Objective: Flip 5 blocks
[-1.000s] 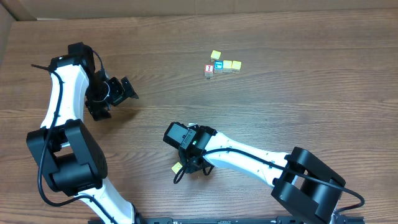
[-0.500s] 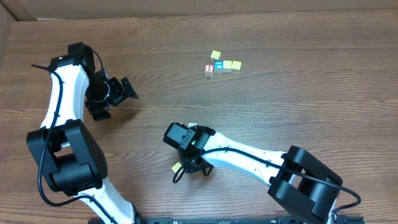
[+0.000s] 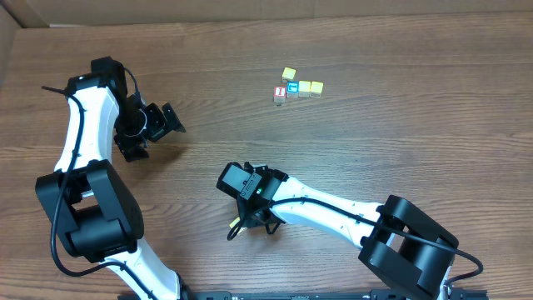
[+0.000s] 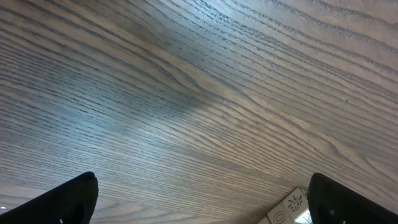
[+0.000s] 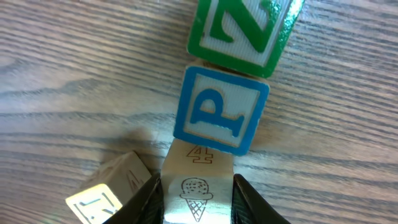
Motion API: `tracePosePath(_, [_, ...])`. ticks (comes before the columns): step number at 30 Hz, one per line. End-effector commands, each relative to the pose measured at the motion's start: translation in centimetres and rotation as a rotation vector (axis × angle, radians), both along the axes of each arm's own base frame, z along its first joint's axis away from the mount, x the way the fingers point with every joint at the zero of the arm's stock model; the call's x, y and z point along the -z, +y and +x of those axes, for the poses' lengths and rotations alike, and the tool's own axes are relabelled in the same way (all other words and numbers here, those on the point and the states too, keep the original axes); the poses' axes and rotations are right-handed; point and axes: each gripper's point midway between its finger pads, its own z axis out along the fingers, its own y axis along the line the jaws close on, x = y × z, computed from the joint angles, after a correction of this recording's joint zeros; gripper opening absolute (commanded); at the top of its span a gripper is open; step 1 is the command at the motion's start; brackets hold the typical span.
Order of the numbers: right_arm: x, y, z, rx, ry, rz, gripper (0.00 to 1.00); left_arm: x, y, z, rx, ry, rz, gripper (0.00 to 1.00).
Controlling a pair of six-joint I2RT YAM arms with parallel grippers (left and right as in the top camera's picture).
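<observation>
Left of the overhead frame: left pincer is spread wide and holds nothing. In its wrist view only the two dark fingertips show at the lower corners, with bare wooden surface between them. Wooden blocks with printed faces are cut off at the bottom edge near the lower-right fingertip.

Low centre of the overhead frame: right pincer is down at the surface and covers most of the blocks under it.

Right wrist view, left to right:
- Pale block, lower left, lying flat with a yellowish "J" face showing. It sits just beside the left finger, apart from the others.
- Cream block, bottom centre, marked with a "4" and an ice-cream cone. The right pincer pinches it, one finger flush on each side.
- Blue block, letter "P", centre of frame, touching the cream block's upper edge.
- Green block, letter "Z", top right and partly cut off, touching the blue block's upper edge.

The cream, blue and green blocks form a column slanting slightly right.

Upper centre-right of the overhead frame, well apart from both pincers, is a tight cluster: red-faced cube, light-blue cube and three yellow cubes.
</observation>
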Motion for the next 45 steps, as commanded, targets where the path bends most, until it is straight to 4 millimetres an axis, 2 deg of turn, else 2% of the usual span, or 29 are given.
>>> tracePosePath(1, [0.0,0.4,0.4,0.024,-0.019,0.003,0.33,-0.2,-0.1,0.4,0.016,-0.011,0.005,1.0])
tracePosePath(3, [0.0,0.3,0.5,0.026,-0.025,-0.002,0.33,-0.2,-0.1,0.4,0.016,-0.011,0.005,1.0])
tracePosePath(7, [0.0,0.0,0.6,0.046,-0.032,-0.013,0.42,-0.2,-0.1,0.4,0.016,-0.011,0.005,1.0])
tracePosePath(14, [0.0,0.0,0.7,0.047,-0.036,-0.015,0.49,-0.2,-0.1,0.4,0.016,-0.012,0.005,1.0])
tracePosePath(20, [0.0,-0.1,0.9,0.057,-0.047,-0.021,0.49,-0.2,-0.1,0.4,0.016,-0.011,0.005,1.0])
tracePosePath(25, [0.0,-0.1,0.9,0.061,-0.046,-0.02,0.35,-0.2,-0.1,0.4,0.016,-0.011,0.005,1.0])
tracePosePath(27, [0.0,-0.1,0.9,0.061,-0.047,-0.019,0.33,-0.2,-0.1,0.4,0.016,-0.012,0.005,1.0])
tracePosePath(45, [-0.2,0.2,1.8,0.091,-0.089,-0.009,0.36,-0.2,-0.1,0.4,0.016,-0.012,0.005,1.0])
